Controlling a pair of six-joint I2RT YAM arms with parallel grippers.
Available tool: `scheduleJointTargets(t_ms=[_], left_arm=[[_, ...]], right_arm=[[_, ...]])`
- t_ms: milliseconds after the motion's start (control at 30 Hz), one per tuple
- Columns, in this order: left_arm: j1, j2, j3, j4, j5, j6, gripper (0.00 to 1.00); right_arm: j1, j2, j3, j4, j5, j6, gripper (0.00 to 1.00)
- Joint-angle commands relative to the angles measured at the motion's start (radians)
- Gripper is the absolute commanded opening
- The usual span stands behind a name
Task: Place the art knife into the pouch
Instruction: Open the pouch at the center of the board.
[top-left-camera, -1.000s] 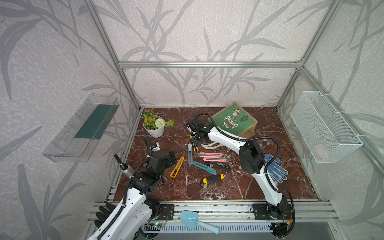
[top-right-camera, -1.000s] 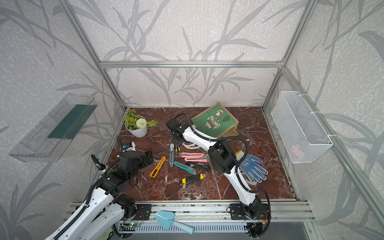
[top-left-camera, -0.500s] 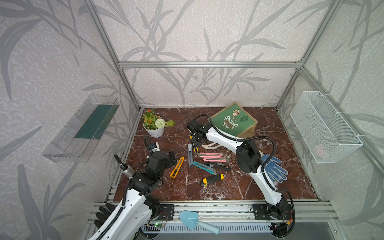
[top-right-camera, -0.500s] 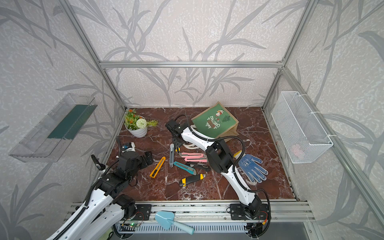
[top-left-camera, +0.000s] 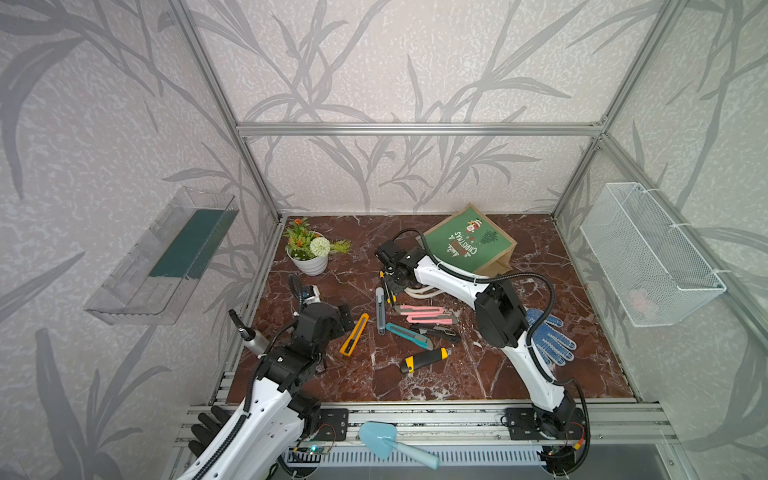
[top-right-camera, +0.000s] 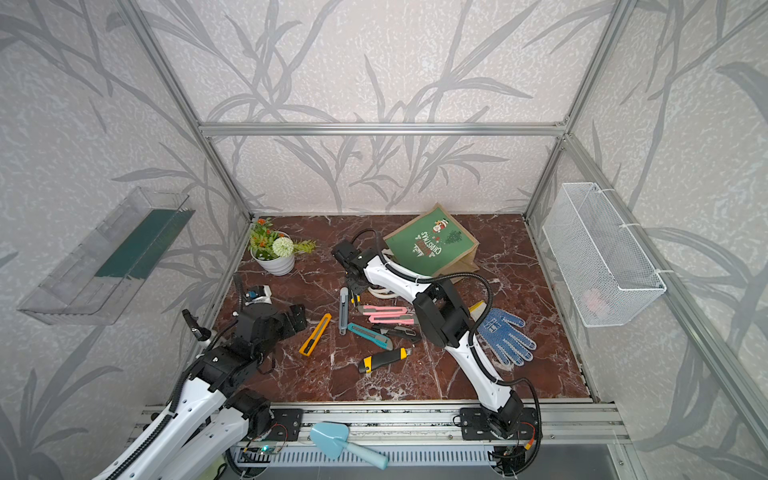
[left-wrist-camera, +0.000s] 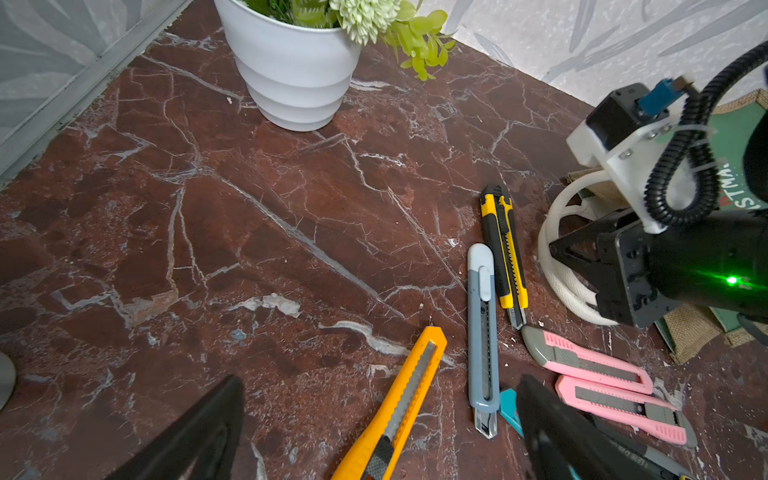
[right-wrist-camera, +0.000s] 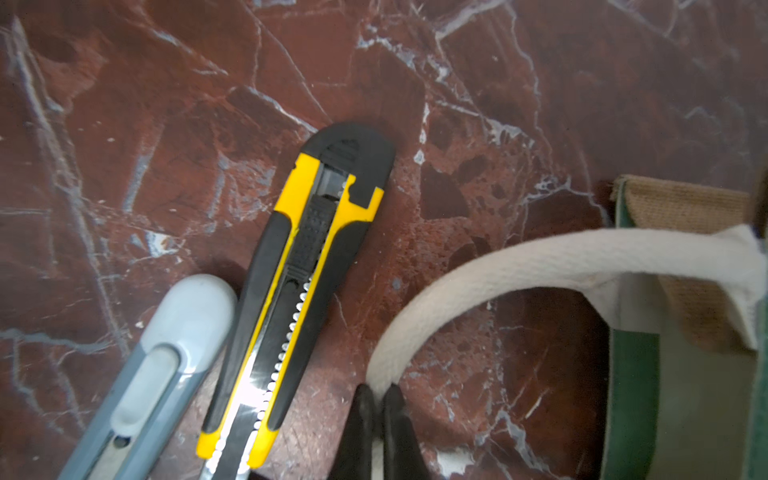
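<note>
- The yellow-and-black art knife (right-wrist-camera: 299, 270) lies flat on the red-brown marble table (top-left-camera: 540, 374). Its long axis runs front to back, with the rounded black butt toward the back wall and the blade end toward the front rail.
- A grey art knife (right-wrist-camera: 166, 365) lies just beside it on the left, nearly parallel, pointing the same way.
- The pouch (top-left-camera: 467, 243) rests tilted at the rear right, its green printed face up and tan jute showing at the edges. Its mouth faces the knives, and only white lining shows inside.
- The right gripper (right-wrist-camera: 376, 409) has its black fingertips pinched together on the pouch's white rope handle (right-wrist-camera: 498, 266), a thick woven loop lying just beside the yellow-and-black knife.
- The left gripper (left-wrist-camera: 380, 386) hovers with its jaws spread wide and nothing between them, above an orange art knife (left-wrist-camera: 399, 399).
- A white wire-mesh basket (top-left-camera: 648, 257) on the right wall holds something pinkish, too blurred to name.
- A clear plastic tray (top-left-camera: 137, 286) on the left wall holds a dark green slab.
</note>
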Motion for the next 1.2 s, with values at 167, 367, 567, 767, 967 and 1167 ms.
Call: scheduleJointTargets(t_ms=[167,367,567,767,967,1167], left_arm=[[-0.002,0.112,0.082,0.041,0.065,0.004,0.99],[-0.002,0.261,0.187,0.110,0.136,0.016,0.99],[-0.002,0.440,0.322,0.131,0.251,0.027,0.99],[-0.002,0.574,0.412,0.197,0.341,0.010,0.99],[-0.004,0.711,0.510,0.258,0.427,-0.009,0.99],[-0.035,0.864,0.575,0.380,0.508,-0.061,0.87]], right_arm=[[0.005,-0.203,0.019,-0.101,0.050,0.027,0.00],[0.002,-0.343,0.015,-0.121,0.076,0.036,0.00],[-0.038,-0.451,0.041,-0.123,0.041,0.047,0.00],[-0.098,-0.506,0.055,-0.110,-0.003,0.055,0.00],[-0.132,-0.515,0.129,-0.128,-0.042,0.051,0.00],[-0.146,-0.513,0.183,-0.140,-0.053,0.037,0.00]])
